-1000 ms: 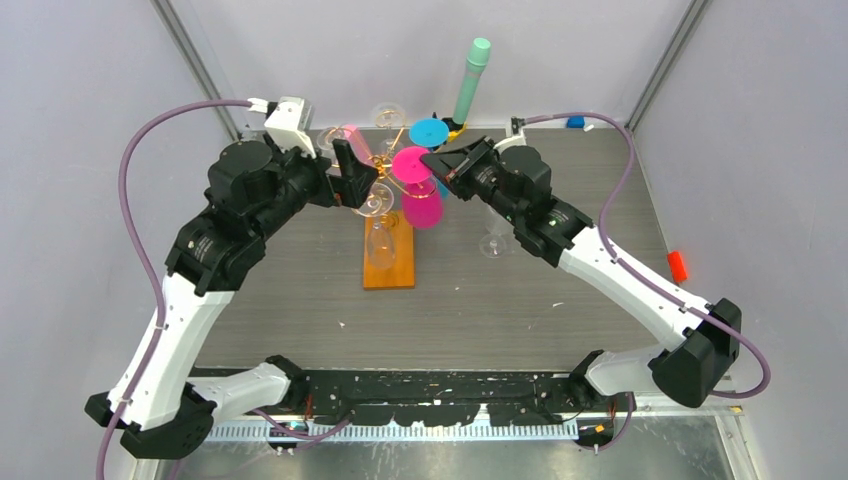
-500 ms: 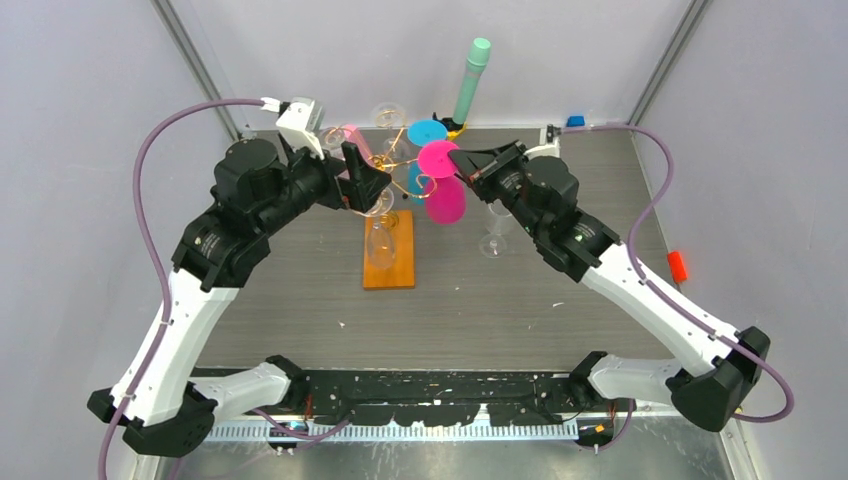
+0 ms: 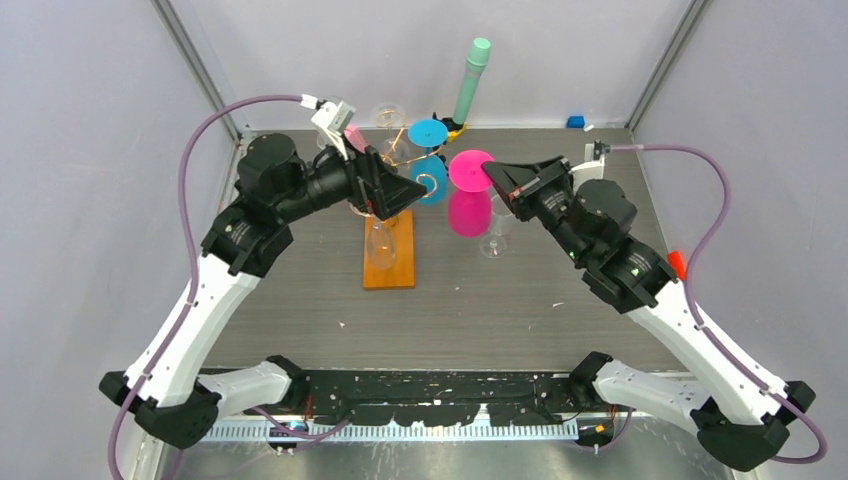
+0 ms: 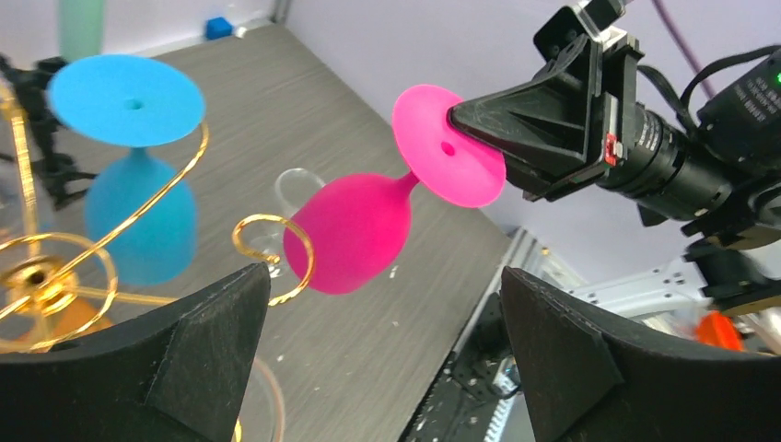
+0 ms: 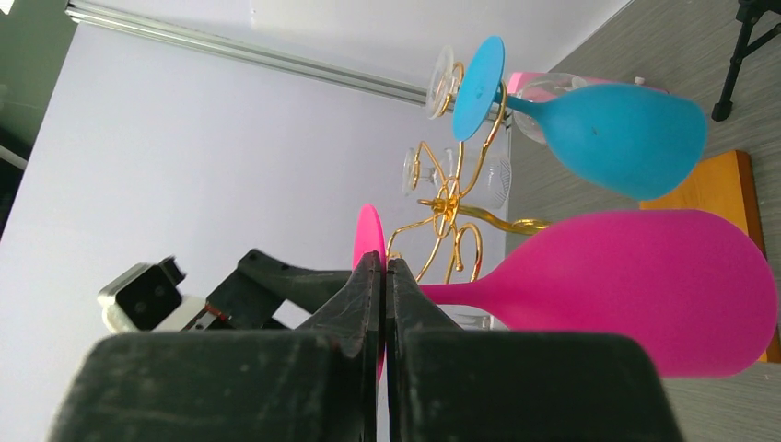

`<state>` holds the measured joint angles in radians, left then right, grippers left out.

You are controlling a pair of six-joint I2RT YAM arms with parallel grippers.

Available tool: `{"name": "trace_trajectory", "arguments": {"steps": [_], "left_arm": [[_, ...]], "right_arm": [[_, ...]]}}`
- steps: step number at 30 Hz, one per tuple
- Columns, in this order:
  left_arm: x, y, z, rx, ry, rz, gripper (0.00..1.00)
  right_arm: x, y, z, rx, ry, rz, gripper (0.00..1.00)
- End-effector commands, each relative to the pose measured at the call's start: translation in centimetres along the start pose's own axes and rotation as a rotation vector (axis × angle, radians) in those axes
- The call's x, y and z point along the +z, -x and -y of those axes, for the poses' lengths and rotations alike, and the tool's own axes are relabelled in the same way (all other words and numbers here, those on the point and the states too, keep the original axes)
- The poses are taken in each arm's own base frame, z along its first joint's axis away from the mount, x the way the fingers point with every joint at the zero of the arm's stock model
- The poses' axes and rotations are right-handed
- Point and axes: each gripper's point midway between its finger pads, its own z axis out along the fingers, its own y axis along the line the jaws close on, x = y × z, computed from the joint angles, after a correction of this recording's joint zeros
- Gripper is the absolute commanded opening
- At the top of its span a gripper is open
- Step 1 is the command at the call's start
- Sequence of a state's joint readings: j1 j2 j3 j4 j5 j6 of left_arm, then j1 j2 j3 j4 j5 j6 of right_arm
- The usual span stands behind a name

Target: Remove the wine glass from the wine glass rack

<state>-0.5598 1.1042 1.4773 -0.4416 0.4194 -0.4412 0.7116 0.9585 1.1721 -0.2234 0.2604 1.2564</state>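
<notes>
- The wine glass rack (image 3: 388,265), thin gold wire scrolls on a flat orange-brown wooden base, is being used to hang a matte blue glass (image 4: 138,216) foot-up.
- The wine glass (image 3: 468,210), matte magenta with a rounded bowl, is being held tilted just right of the nearest scroll, apparently clear of it.
- The left gripper (image 3: 403,190) is being held wide apart beside the rack, gripping nothing, probably as a steadying guard.
- The right gripper (image 5: 382,267) is being pinched on the glass's flat disc foot.

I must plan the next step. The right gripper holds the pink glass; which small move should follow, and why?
Probably draw the pink wine glass rightward. The right gripper is shut on its foot and the stem looks free of the wine glass rack, but the bowl hangs near a gold curl.
</notes>
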Motion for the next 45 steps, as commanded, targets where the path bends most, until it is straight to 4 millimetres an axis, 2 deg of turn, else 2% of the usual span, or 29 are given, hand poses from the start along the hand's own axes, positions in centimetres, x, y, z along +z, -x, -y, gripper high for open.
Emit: {"name": "trace_trajectory", "arguments": {"steps": [1,6,10,13,17,23,26,29,32,33,36,40,45], "left_arm": [[1.5,1.8,2.5,-0.078,-0.152,0.047,0.97],[3.9,1.4,2.1,-0.338,-0.169,0.031,0.89],[4.6,1.8,2.0,-0.426,-0.181,0.055,0.89],[4.6,2.8,3.2,-0.488,-0.251,0.083,0.90],[4.9,3.6,4.7,-0.588,-0.343,0.048,0.89],[4.7,4.2,6.5,-0.713,-0.483,0.002,0.87],[4.0,5.0,7.7,-0.757,-0.566,0.004,0.84],[2.9,5.9,8.9,-0.786,-0.649,-0.003,0.78],[1.9,6.4,9.7,-0.810,-0.704,-0.006,0.67],[1.7,6.5,9.9,-0.815,-0.715,-0.005,0.60],[1.2,6.8,10.3,-0.828,-0.749,-0.006,0.50],[0.6,7.2,11.3,-0.820,-0.794,-0.020,0.47],[0.1,7.2,12.5,-0.802,-0.838,-0.049,0.47]], "right_arm": [[-2.4,1.5,-2.5,0.040,0.074,0.030,0.00],[-5.4,3.0,-6.8,0.123,0.288,0.056,0.00],[-8.1,4.2,-10.0,0.153,0.436,0.068,0.00],[-10.1,5.0,-11.6,0.191,0.522,0.077,0.00],[-11.3,5.6,-12.5,0.228,0.597,0.089,0.00],[-12.0,5.6,-12.6,0.274,0.667,0.088,0.00],[-11.9,5.5,-12.4,0.281,0.675,0.083,0.00],[-11.6,5.3,-11.9,0.286,0.664,0.086,0.00],[-11.4,5.4,-11.3,0.298,0.657,0.095,0.00],[-11.0,5.4,-10.8,0.299,0.643,0.104,0.00],[-10.7,5.5,-9.4,0.304,0.613,0.132,0.00],[-9.6,5.5,-6.6,0.319,0.545,0.171,0.00],[-8.6,5.4,-4.6,0.322,0.492,0.201,0.00]]}}
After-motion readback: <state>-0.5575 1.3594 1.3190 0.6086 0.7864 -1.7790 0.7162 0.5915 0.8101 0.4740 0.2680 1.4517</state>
